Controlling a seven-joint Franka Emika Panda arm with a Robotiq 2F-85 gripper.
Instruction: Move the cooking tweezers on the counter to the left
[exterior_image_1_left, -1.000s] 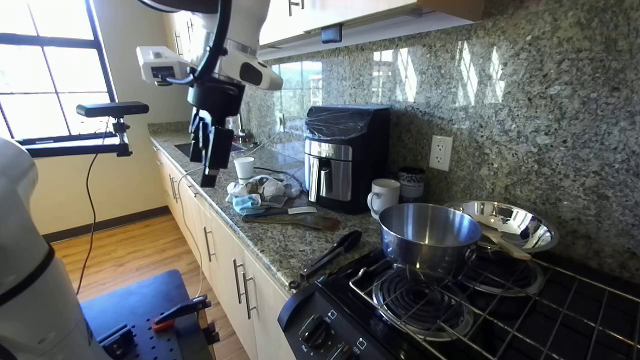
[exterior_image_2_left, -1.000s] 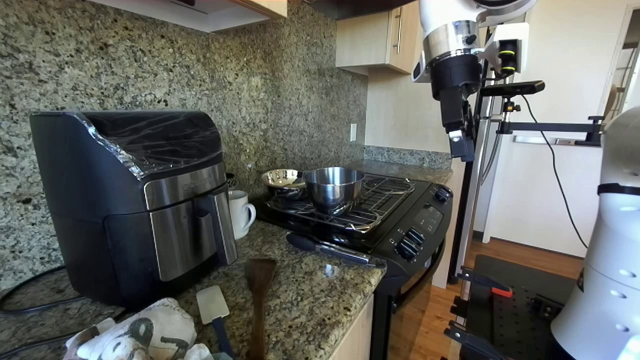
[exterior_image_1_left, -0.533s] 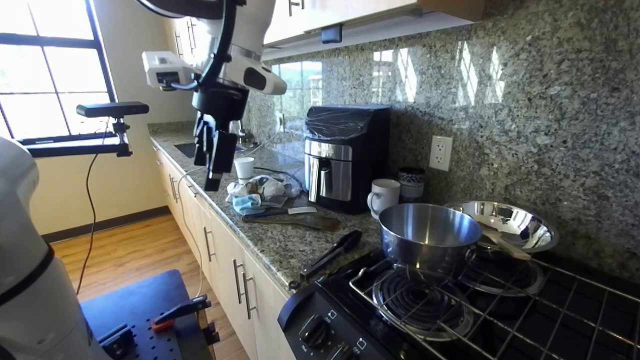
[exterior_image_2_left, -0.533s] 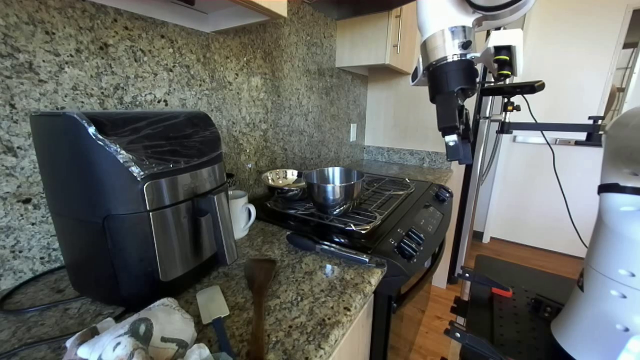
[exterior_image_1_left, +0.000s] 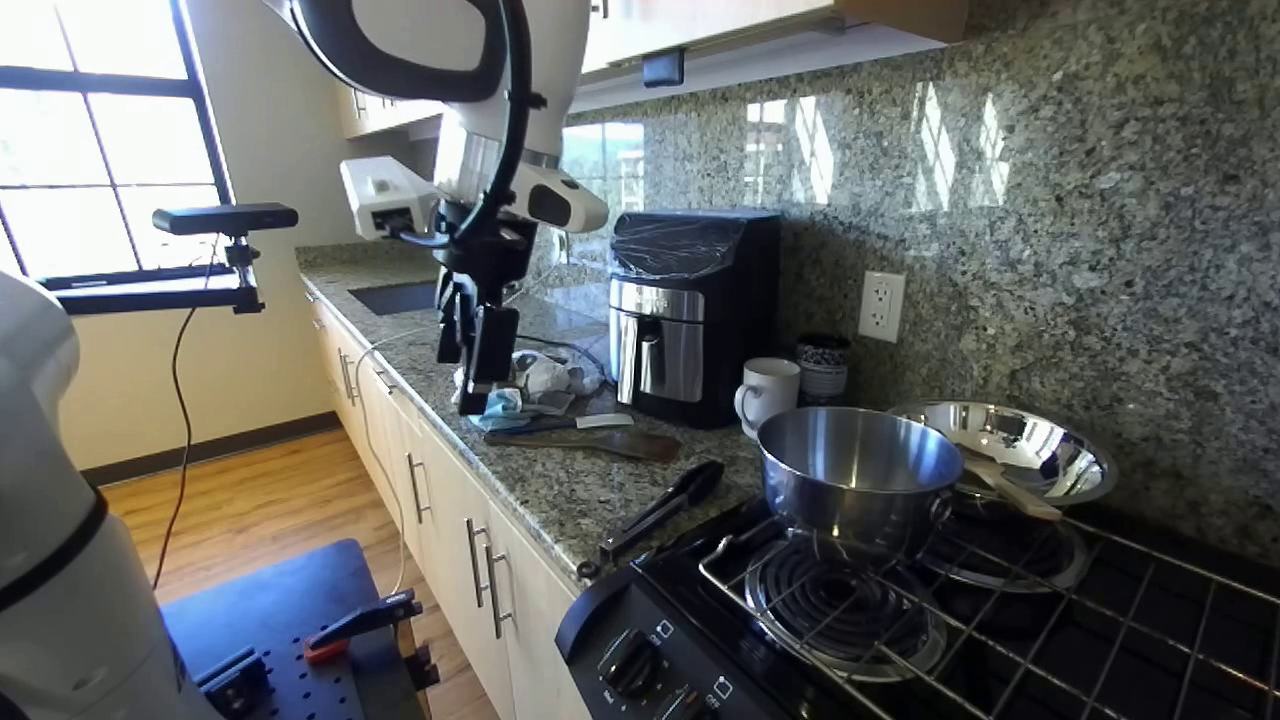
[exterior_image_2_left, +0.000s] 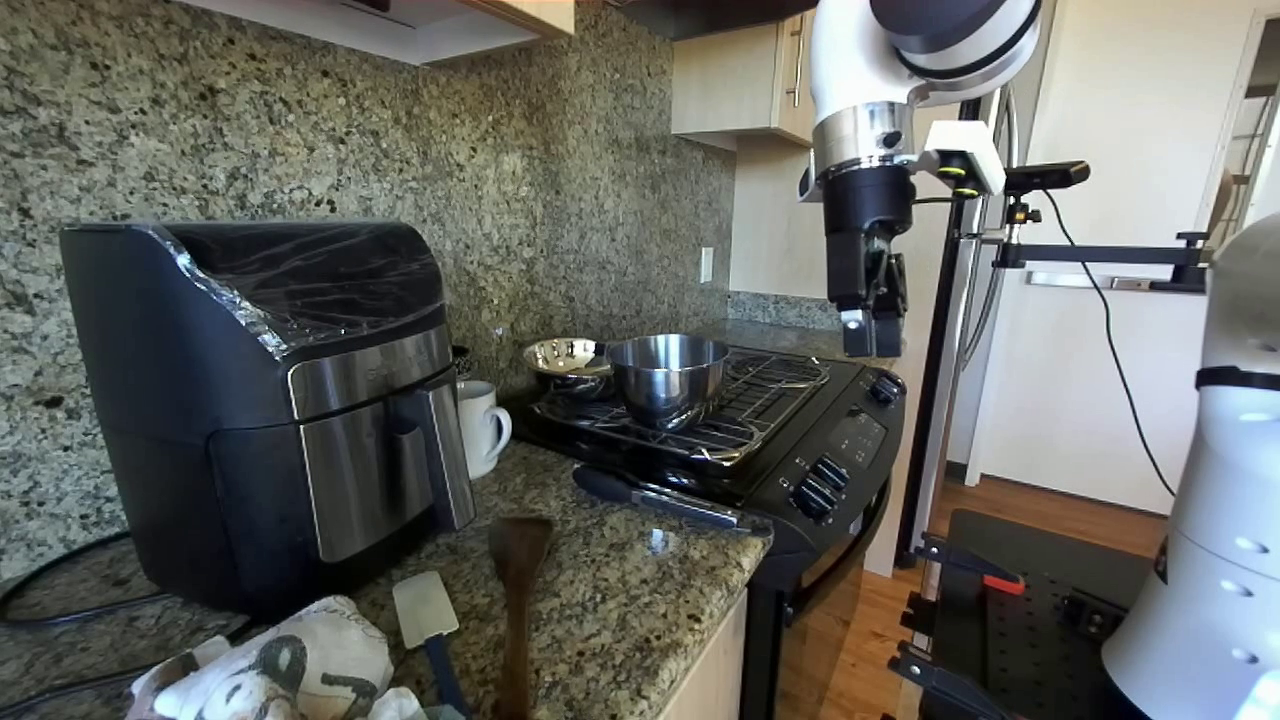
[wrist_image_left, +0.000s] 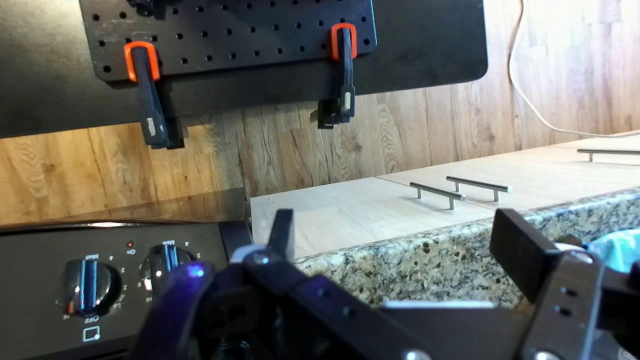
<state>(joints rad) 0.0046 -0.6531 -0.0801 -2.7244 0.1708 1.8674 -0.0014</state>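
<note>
The cooking tweezers (exterior_image_1_left: 655, 515) are long, dark and slender. They lie on the granite counter (exterior_image_1_left: 570, 485) along the stove's near edge. The tweezers also show in an exterior view (exterior_image_2_left: 685, 505), lying across the counter end (exterior_image_2_left: 620, 590) beside the stove. In the wrist view the tweezers are not visible; my fingers cover much of the lower part, while the counter edge (wrist_image_left: 425, 260) shows between them. My gripper (exterior_image_1_left: 462, 380) hangs in the air above the counter's front edge, apart from the tweezers. It also shows in an exterior view (exterior_image_2_left: 872, 345). In the wrist view its fingers (wrist_image_left: 392, 235) are spread wide with nothing between them.
A steel pot (exterior_image_1_left: 850, 480) and a shiny bowl (exterior_image_1_left: 1060, 450) stand on the black stove. A wooden spatula (exterior_image_1_left: 640, 445), a white mug (exterior_image_1_left: 770, 390), a cloth (exterior_image_1_left: 545, 375) and an air fryer (exterior_image_1_left: 690, 320) stand or lie on the counter. An upper cabinet (exterior_image_1_left: 720, 30) overhangs it.
My gripper has moved down, toward the stove and tweezers: rightward and lower in one exterior picture, leftward and lower in its counterpart. The tweezers and other objects have not moved.
</note>
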